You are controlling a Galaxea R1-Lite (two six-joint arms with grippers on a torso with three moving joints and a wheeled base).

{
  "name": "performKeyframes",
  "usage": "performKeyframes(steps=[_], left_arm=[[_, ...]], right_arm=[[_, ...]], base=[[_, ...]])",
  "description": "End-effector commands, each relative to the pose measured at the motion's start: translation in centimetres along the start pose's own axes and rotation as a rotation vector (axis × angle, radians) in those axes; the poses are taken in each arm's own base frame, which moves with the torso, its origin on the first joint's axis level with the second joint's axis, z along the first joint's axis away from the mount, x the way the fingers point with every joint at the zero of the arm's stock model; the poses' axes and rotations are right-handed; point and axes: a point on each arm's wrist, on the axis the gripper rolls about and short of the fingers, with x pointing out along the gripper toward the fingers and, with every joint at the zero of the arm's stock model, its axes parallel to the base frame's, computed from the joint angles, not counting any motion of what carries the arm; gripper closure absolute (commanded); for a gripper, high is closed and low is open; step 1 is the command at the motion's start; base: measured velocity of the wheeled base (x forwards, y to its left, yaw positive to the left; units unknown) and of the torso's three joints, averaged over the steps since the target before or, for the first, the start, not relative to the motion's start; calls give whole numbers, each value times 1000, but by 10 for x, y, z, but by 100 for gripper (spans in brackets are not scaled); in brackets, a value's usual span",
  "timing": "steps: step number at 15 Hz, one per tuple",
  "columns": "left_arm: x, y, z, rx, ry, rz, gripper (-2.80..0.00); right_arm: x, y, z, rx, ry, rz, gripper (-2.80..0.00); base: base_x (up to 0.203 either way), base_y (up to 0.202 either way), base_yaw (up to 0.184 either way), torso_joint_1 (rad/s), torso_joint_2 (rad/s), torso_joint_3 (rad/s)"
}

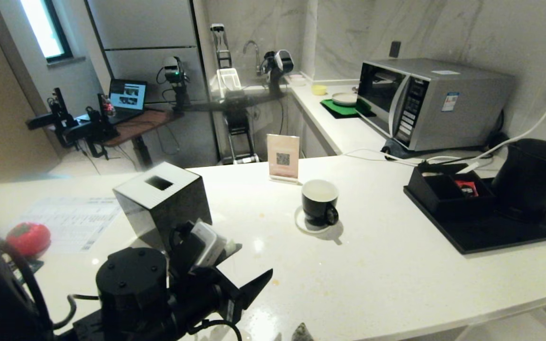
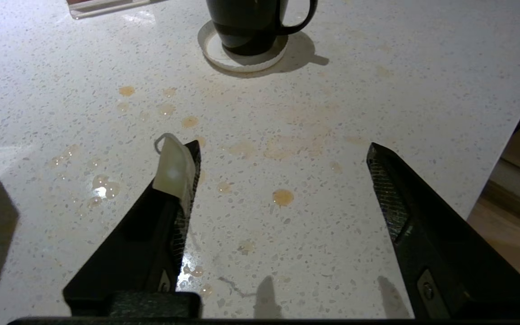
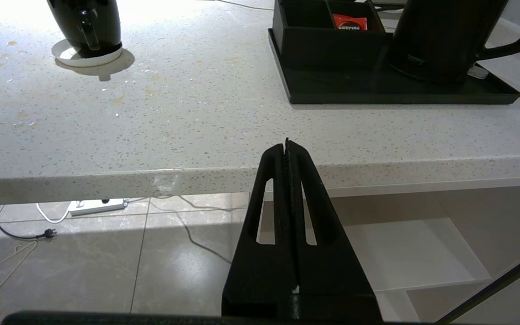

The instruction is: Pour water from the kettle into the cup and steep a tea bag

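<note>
Clinging to one finger of the spread left hand (image 2: 282, 153), the tea bag (image 2: 175, 168) hangs over the desk, well short of the cup (image 1: 319, 202) mid-desk. It may drop outside and smear more drips. Right hand (image 3: 286, 146) sits pressed together above the near edge.

one cup (image 1: 319, 202), one kettle (image 1: 533, 177), perhaps one tea bag (image 2: 174, 168)

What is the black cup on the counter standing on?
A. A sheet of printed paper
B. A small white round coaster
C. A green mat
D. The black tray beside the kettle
B. The cup sits on a small white round coaster on the bare white counter, well apart from the black tray that holds the kettle.
</note>
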Motion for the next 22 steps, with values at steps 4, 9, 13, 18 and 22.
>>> performKeyframes(steps=[4, 9, 13, 18, 22], left_arm=[[4, 7, 5, 62, -31, 28, -280], [-10, -3, -7, 117, 22, -59, -280], [-2, -13, -10, 127, 29, -136, -280], [7, -37, -24, 150, 66, -239, -280], [21, -49, -30, 161, 74, -280, -280]], right_arm=[[0, 0, 0, -1, 1, 1, 0], [0, 0, 0, -1, 0, 1, 0], [0, 0, 0, -1, 1, 1, 0], [0, 0, 0, -1, 1, 1, 0], [0, 0, 0, -1, 1, 1, 0]], base=[[0, 0, 0, 0, 0, 0], [0, 0, 0, 0, 0, 0], [0, 0, 0, 0, 0, 0], [0, 0, 0, 0, 0, 0], [0, 0, 0, 0, 0, 0]])
